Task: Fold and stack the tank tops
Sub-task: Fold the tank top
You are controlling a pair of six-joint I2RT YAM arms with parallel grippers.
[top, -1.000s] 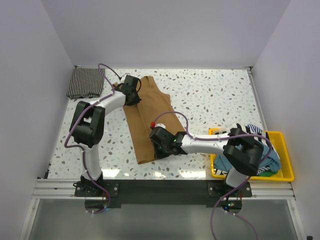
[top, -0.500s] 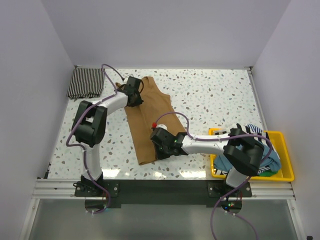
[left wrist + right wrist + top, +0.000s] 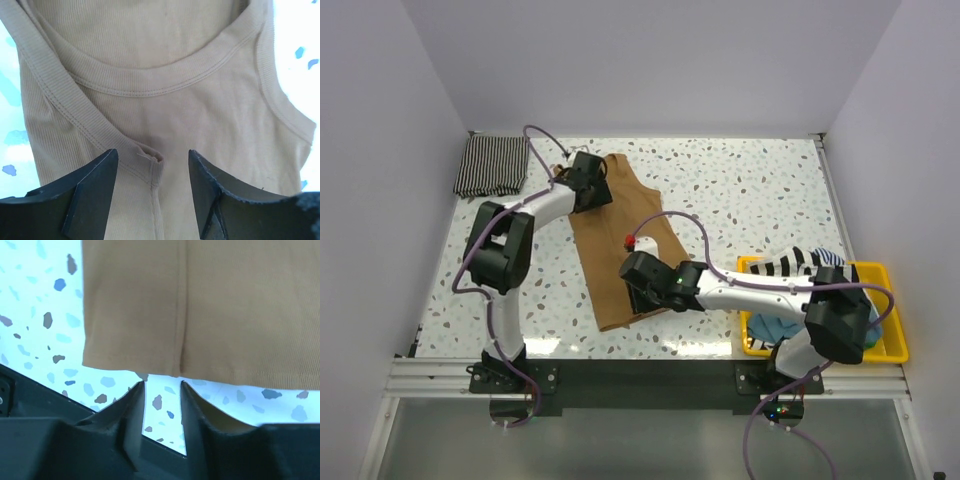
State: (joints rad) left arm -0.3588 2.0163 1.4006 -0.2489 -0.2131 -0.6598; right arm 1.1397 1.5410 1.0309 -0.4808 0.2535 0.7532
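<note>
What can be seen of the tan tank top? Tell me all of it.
The tan tank top is plain, soft, ribbed-looking cloth with stitched bands round the neckline and armholes. It lies flat on the speckled table, apparently folded lengthwise into a narrow strip, neckline at the far end, hem towards the arms, slightly slanted. The left hand stands open over the neckline end; the right hand stands open just off the hem. Whether either touches the cloth cannot be told.

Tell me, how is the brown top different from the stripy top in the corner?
The plain tan-brown cloth tank top lies long and narrow mid-table; the thin-striped black-and-white tank top is folded into a small rectangle in the far-left corner. Both lie flat.
</note>
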